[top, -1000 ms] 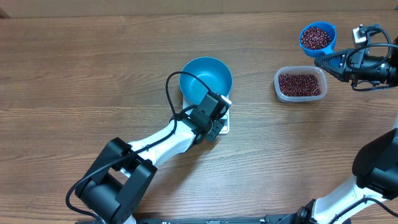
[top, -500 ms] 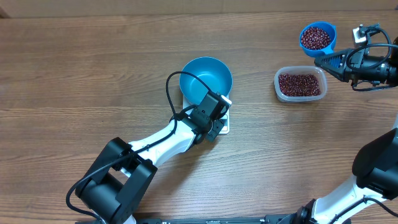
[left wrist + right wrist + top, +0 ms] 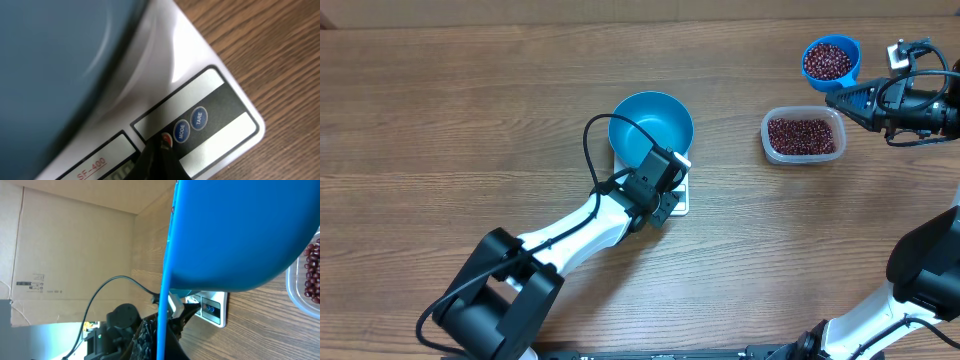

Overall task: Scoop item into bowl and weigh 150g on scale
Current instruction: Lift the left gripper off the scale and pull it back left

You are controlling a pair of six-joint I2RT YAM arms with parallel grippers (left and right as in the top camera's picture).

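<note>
The teal bowl (image 3: 651, 126) stands on the white scale (image 3: 682, 192) and holds no beans. My left gripper (image 3: 667, 208) is shut, and its tip (image 3: 161, 150) rests on the red button beside MODE (image 3: 181, 131) and TARE (image 3: 199, 118) on the scale's panel (image 3: 220, 100); the bowl's side (image 3: 60, 65) fills the left of that view. My right gripper (image 3: 835, 100) is shut on the handle of a blue scoop (image 3: 830, 62) heaped with red-brown beans, held above the table at the far right. In the right wrist view the scoop's underside (image 3: 240, 230) hides the upper right of the scene.
A clear plastic tub (image 3: 803, 135) of beans sits below the scoop, right of the scale; its edge shows in the right wrist view (image 3: 312, 275). The left arm (image 3: 570, 235) stretches diagonally from the lower left. A cardboard wall (image 3: 75, 255) stands behind the table.
The left arm's rear links have shifted slightly. Its fingertips stay on the scale's button panel. The right arm and scoop have not moved.
</note>
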